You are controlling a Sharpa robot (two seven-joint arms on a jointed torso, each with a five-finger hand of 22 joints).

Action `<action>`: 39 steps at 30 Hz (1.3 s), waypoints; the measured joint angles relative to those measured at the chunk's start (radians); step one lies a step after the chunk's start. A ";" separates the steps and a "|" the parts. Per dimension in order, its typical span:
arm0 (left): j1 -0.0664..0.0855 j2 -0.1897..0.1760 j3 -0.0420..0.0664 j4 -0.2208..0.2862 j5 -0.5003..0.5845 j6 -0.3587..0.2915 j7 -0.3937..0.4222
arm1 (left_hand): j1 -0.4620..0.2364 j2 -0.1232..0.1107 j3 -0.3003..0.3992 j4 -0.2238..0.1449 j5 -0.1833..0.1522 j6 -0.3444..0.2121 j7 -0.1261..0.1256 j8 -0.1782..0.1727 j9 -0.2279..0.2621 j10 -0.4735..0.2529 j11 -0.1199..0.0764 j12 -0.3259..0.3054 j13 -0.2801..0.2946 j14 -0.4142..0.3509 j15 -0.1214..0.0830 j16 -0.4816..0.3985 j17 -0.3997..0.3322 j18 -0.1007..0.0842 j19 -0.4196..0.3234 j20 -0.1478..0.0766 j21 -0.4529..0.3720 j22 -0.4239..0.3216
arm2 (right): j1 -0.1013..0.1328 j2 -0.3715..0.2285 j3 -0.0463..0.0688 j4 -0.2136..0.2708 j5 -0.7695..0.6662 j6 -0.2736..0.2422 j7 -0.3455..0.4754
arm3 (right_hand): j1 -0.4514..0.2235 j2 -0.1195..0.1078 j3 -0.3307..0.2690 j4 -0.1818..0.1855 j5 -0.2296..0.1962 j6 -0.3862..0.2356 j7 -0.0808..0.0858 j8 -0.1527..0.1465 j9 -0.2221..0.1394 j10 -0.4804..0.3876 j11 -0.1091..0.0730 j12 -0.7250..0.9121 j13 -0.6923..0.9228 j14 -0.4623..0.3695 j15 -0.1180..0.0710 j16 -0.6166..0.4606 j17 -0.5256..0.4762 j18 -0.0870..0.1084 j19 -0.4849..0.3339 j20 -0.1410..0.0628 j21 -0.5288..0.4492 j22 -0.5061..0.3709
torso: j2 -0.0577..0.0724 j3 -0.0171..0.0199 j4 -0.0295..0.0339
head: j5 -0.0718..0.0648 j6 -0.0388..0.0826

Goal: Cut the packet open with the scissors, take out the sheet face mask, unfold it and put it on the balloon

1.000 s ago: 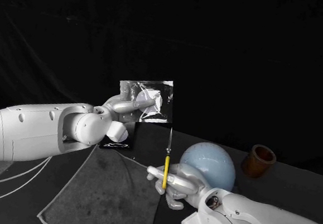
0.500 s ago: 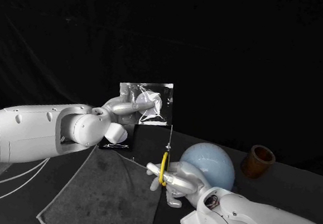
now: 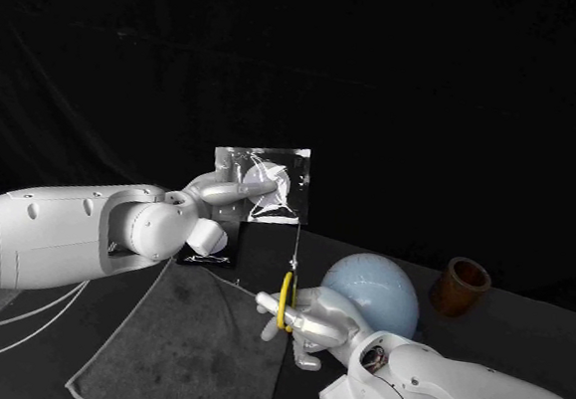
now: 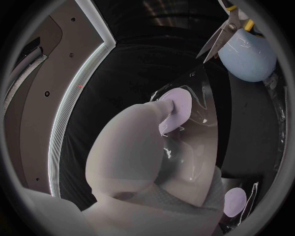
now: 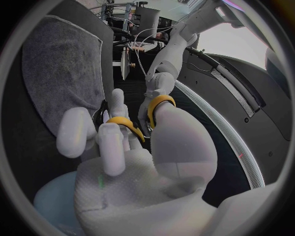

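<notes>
My left hand (image 3: 220,195) holds the clear, shiny packet (image 3: 266,182) upright above the table, thumb pressed on its face. In the left wrist view the packet (image 4: 199,132) stands against my left hand (image 4: 144,157). My right hand (image 3: 303,322) grips the yellow-handled scissors (image 3: 289,278) with the blades pointing up, their tip just under the packet's lower right corner. The scissors (image 4: 217,37) have their blades slightly parted, a little apart from the packet. My fingers sit in the yellow handles (image 5: 138,118) of my right hand (image 5: 132,167). The pale blue balloon (image 3: 377,290) rests beside my right hand.
A grey cloth (image 3: 188,346) lies on the table between the arms. A brown cup (image 3: 460,285) stands to the right of the balloon. A small dark, shiny item (image 3: 208,251) lies beyond the cloth, below my left hand.
My right hand has shifted slightly left, turning the scissors so the handle loop shows. The blade tip has come closer to the packet's lower edge. The left hand stayed put.
</notes>
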 measured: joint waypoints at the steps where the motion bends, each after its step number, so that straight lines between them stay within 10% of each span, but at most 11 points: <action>1: 0.000 -0.001 0.000 0.001 0.000 0.000 0.000 | 0.000 0.000 0.000 0.000 0.000 0.000 0.000 0.000 0.000 0.000 0.000 0.000 0.000 0.000 0.000 0.000 0.000 0.000 0.000 0.000 0.000 0.000 | 0.000 0.000 0.000 0.000 -0.002 0.000 0.000 | 0.000 0.000 0.000 0.000 0.000 0.003 -0.003 0.000 0.000 0.004 -0.002 0.000 -0.001 0.000 0.000 0.000 0.000 0.000 0.000 0.000 0.000 0.000 | 0.000 0.0000 0.0000 | 0.000 0.000; 12: 0.000 -0.003 0.000 0.007 0.000 0.006 -0.001 | -0.001 -0.001 0.000 0.000 0.000 0.002 0.002 0.000 0.001 0.000 0.000 0.000 0.000 0.001 0.001 0.000 0.000 -0.001 0.000 0.000 0.000 0.000 | -0.001 0.001 0.001 -0.013 -0.013 0.007 -0.001 | 0.000 0.021 -0.075 0.003 0.000 0.000 0.005 0.000 0.000 -0.019 0.007 -0.037 -0.050 0.000 0.000 -0.004 -0.001 0.000 -0.004 0.004 -0.010 0.000 | 0.000 0.0001 -0.0005 | -0.003 0.001; 27: 0.000 -0.007 0.000 0.008 0.000 0.020 0.010 | -0.007 -0.001 0.003 -0.003 0.000 0.002 0.002 0.000 0.005 0.000 0.000 0.000 0.000 0.001 0.001 0.000 0.001 -0.007 0.000 0.000 0.000 0.000 | -0.003 -0.005 0.001 -0.012 -0.020 0.038 -0.011 | 0.002 0.069 -0.254 0.006 -0.002 -0.064 0.046 -0.026 -0.037 -0.170 0.056 -0.105 -0.246 -0.002 0.045 -0.033 0.000 0.019 -0.053 0.047 -0.125 0.000 | 0.000 0.0001 -0.0005 | -0.004 0.000; 39: 0.000 -0.009 0.001 0.013 0.001 0.022 0.012 | -0.009 -0.001 0.007 -0.007 -0.002 0.002 0.002 0.002 0.005 -0.001 0.001 0.000 0.000 0.001 0.001 0.000 0.001 -0.008 0.000 0.000 0.000 0.000 | -0.006 -0.011 0.004 -0.005 -0.023 0.053 -0.010 | -0.040 0.026 -0.271 0.011 -0.002 -0.099 0.038 -0.034 -0.062 -0.241 0.078 -0.105 -0.351 -0.002 0.059 -0.050 -0.012 0.033 -0.090 0.064 -0.214 0.000 | 0.000 0.0002 -0.0007 | -0.009 0.001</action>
